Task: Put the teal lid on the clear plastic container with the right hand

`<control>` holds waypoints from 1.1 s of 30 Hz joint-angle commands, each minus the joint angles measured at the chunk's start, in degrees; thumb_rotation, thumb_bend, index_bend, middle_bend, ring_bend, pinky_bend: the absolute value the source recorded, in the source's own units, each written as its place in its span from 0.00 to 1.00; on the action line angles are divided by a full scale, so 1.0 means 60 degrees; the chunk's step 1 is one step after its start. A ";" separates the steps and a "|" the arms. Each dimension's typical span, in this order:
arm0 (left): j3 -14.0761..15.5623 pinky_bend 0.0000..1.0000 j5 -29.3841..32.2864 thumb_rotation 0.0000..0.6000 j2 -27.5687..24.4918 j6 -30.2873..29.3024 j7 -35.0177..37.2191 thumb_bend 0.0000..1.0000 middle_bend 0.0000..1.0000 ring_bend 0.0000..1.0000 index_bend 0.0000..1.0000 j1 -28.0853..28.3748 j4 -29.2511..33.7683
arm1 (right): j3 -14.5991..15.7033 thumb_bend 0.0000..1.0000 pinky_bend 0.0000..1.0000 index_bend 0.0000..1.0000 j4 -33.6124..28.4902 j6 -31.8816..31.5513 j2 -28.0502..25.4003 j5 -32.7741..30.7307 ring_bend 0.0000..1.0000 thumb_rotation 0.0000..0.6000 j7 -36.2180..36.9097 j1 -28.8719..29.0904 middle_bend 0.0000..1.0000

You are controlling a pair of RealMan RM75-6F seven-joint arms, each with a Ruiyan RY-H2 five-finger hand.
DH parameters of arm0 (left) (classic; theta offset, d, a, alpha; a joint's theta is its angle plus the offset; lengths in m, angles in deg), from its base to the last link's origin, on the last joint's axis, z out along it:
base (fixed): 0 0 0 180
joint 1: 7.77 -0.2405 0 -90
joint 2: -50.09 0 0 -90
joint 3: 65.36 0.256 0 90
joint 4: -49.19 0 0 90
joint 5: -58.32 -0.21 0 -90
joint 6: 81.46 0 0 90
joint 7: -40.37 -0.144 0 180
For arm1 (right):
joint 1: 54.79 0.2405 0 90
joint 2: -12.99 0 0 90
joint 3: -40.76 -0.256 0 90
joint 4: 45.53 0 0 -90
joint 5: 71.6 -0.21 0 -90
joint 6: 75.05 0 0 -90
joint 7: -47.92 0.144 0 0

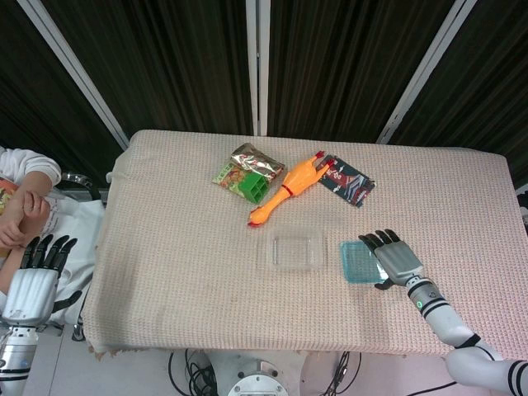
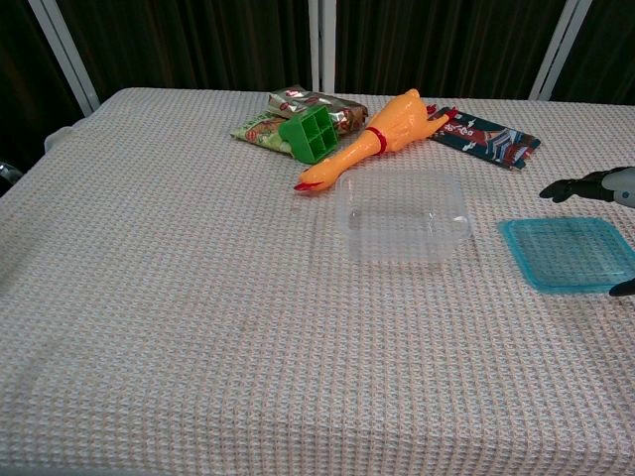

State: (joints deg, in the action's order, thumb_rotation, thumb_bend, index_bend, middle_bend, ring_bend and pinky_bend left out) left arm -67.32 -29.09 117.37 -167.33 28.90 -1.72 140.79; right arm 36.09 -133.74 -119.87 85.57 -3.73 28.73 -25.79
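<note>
The teal lid point(image 1: 356, 262) point(image 2: 566, 253) lies flat on the cloth, right of the clear plastic container point(image 1: 296, 250) point(image 2: 402, 215), with a small gap between them. My right hand point(image 1: 394, 257) point(image 2: 605, 186) is over the lid's right side, fingers spread and holding nothing; in the chest view its fingers hang above the lid's far edge and its thumb shows at the near right edge. Whether it touches the lid I cannot tell. My left hand point(image 1: 37, 276) hangs off the table's left side, fingers straight and apart, empty.
Behind the container lie an orange rubber chicken point(image 1: 289, 188), a green gridded block point(image 1: 252, 186), snack packets point(image 1: 247, 161) and a dark patterned packet point(image 1: 346, 181). A seated person point(image 1: 21, 206) is just past the table's left edge.
</note>
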 commanded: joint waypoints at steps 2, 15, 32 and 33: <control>-0.0003 0.01 0.0007 1.00 0.0011 0.0065 0.0062 0.06 0.09 0.01 0.11 0.0036 -0.0019 | 0.0088 0.00 0.00 0.00 0.0201 0.0067 0.0173 -0.0135 0.00 1.00 0.0086 0.0095 0.11; -0.0003 0.01 0.0064 1.00 0.0051 0.0140 0.0096 0.06 0.09 0.01 0.11 0.0063 -0.0074 | 0.0261 0.00 0.00 0.00 0.0727 0.0123 0.0447 -0.0127 0.00 1.00 0.0536 0.0307 0.14; 0.0065 0.01 -0.0160 1.00 0.0026 0.0060 0.0287 0.06 0.09 0.01 0.11 0.0077 -0.0220 | -0.0017 0.07 0.00 0.03 -0.2188 -0.1200 -0.1506 0.0062 0.00 1.00 0.1341 -0.0137 0.36; 0.0067 0.01 -0.0176 1.00 0.0037 0.0054 0.0330 0.06 0.09 0.01 0.11 0.0079 -0.0255 | -0.0076 0.07 0.00 0.03 -0.2420 -0.1187 -0.1626 -0.0019 0.00 1.00 0.1262 -0.0077 0.36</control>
State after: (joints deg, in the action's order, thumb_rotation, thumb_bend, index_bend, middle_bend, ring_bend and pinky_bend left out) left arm -66.95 -30.06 117.55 -166.96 30.75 -1.24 139.38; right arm 36.88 -143.39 -126.21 79.53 -3.28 35.60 -26.41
